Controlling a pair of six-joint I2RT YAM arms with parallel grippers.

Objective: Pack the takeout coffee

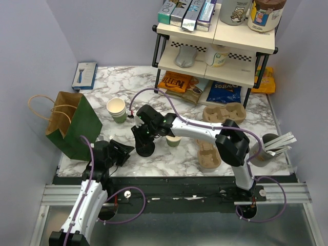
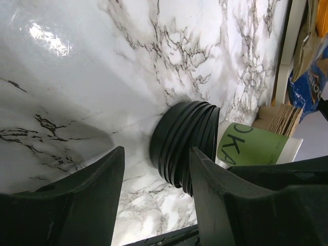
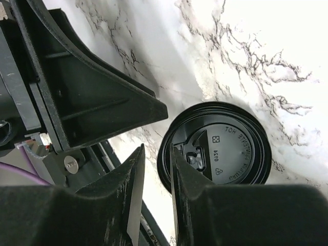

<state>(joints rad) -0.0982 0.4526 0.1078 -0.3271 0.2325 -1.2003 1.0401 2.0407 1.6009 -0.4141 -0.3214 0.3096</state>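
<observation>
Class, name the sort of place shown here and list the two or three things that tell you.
Probably a mock takeout coffee counter inside a robot test cell: paper cups, a stack of black lids, pulp cup carriers, and a snack shelf between plain walls.

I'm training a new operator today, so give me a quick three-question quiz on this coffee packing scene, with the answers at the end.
1. True or false: the left gripper is shut on a lid.
2. Which arm reaches over the stack of black lids? A) left B) right C) neither
3. Fill in: in the top view, the green paper bag stands on the ___ side.

Key: 1 false, its fingers are apart and hold nothing; 2 B; 3 left.
</observation>
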